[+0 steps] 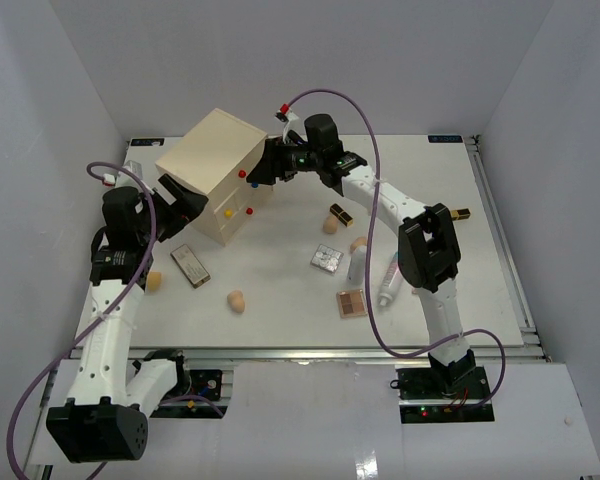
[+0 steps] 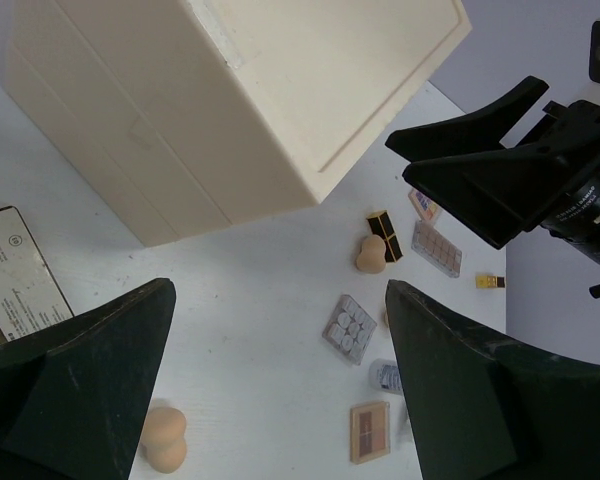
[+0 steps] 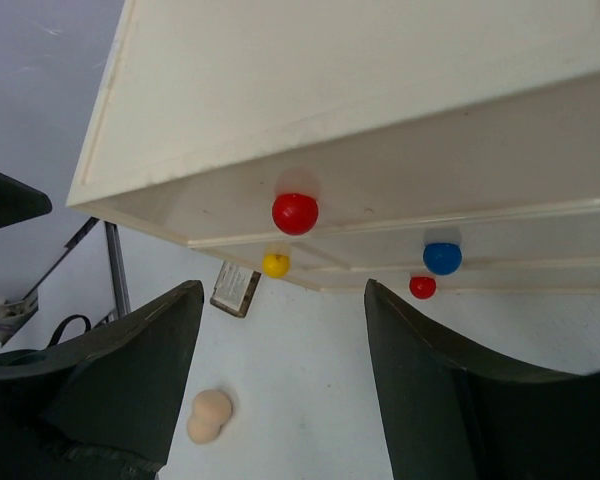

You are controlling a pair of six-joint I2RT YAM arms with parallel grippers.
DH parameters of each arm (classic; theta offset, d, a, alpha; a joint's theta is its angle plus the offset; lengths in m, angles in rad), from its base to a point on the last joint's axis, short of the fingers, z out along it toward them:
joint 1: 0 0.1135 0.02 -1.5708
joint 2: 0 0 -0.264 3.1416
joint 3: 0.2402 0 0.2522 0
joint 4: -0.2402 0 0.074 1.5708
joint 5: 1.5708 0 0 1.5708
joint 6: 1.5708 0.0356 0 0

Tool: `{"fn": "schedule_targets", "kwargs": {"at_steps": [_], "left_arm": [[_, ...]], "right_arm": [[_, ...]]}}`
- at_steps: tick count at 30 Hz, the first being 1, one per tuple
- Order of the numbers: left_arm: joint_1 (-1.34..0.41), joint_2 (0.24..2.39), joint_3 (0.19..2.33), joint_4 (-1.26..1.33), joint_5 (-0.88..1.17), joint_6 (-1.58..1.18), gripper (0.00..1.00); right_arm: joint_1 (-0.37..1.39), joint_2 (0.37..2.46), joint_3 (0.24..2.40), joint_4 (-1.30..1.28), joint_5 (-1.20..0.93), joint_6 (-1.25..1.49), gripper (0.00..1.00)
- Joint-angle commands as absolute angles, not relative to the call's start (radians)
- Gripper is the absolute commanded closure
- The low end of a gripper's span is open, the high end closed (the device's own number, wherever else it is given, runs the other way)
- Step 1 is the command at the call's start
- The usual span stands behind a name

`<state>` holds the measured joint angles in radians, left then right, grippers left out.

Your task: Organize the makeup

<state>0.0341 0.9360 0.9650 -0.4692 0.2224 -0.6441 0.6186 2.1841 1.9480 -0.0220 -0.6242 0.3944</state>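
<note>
Several makeup pieces (image 1: 326,257) scattered: peach egg sponges (image 1: 237,300), flat palettes (image 1: 352,303); left hand (image 2: 280,286), right hand (image 3: 282,285) spread, empty

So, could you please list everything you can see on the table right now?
chest: one, cream, back left
knobs: four, two red, one blue, one yellow, chest front
sponges: four, peach, two front left, two centre
dark-rimmed palette: one, before the chest
silver palette: one, centre
brown palette: one, front centre
pale palette: one, pinkish, right of centre
bottle: one, clear, centre
tube: one, white, beside the bottle
lipstick: one, black and gold, by a centre sponge
stick: one, black and gold, far right
table: one, white
left gripper: open, left of the chest
right gripper: open, facing the knobs
</note>
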Motion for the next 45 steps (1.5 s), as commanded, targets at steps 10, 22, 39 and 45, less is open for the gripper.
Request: {"fn": "schedule_targets", "kwargs": {"at_steps": [10, 22, 39, 45], "left_arm": [[0.031, 0.973, 1.007, -0.461, 0.190, -0.640, 0.03], [0.031, 1.005, 1.012, -0.448, 0.199, -0.632, 0.03], [0.031, 1.013, 1.013, -0.455, 0.186, -0.628, 0.03], [0.031, 1.044, 1.031, -0.453, 0.143, -0.631, 0.03]], "right_arm": [[0.641, 2.255, 2.066, 0.086, -0.626, 0.509, 0.36], [0.664, 2.288, 2.098, 0.090, -0.558, 0.514, 0.39], [0.663, 2.322, 2.130, 0.106, -0.500, 0.486, 0.60], [0.658, 2.290, 2.082, 0.106, -0.494, 0.479, 0.75]]}}
